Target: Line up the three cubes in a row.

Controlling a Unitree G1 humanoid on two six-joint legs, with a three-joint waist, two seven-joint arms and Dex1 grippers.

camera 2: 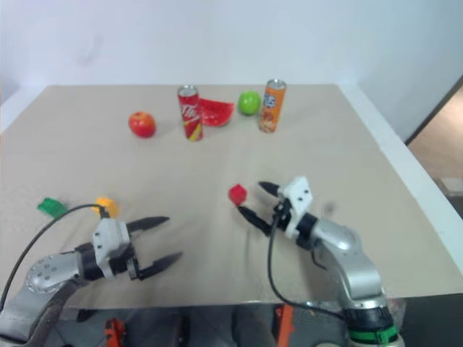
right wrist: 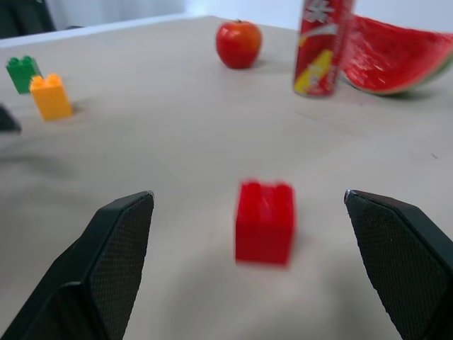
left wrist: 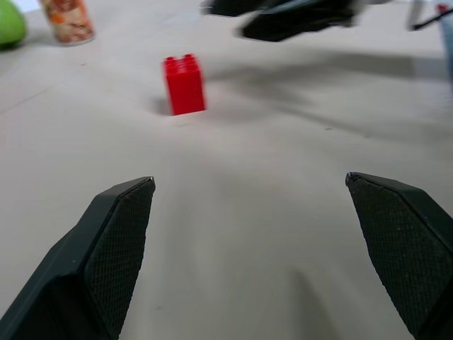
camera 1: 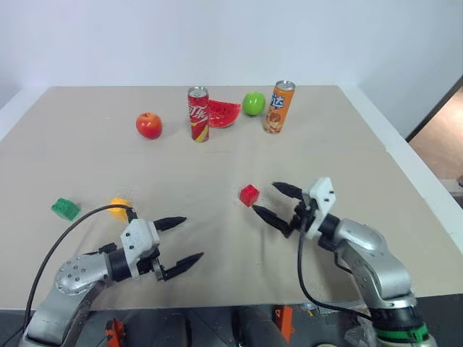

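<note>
Right gripper [camera 1: 270, 201]: fingers spread wide, nothing between them; it hangs over the table, pointing toward the robot's left, with the red cube just off its fingertips.
Left gripper [camera 1: 182, 242]: also wide open and empty, low over the near part of the table, pointing toward the robot's right.
Red cube [camera 1: 249, 194]: on the table near the middle, studs up, apart from both grippers, closest to the right one.
Yellow cube [camera 1: 119, 208]: on the robot's left side of the table, just behind the left gripper's cable, upright.
Green cube [camera 1: 65, 209]: further to the left, near the yellow one but not touching it; well apart from the red one.
Table [camera 1: 87, 159]: tan top with a white border.
Far row, left to right: red apple [camera 1: 149, 125], red can [camera 1: 198, 114], melon slice [camera 1: 223, 113] just behind that can, green apple [camera 1: 253, 103], orange can [camera 1: 279, 107]. Both cans stand upright.
</note>
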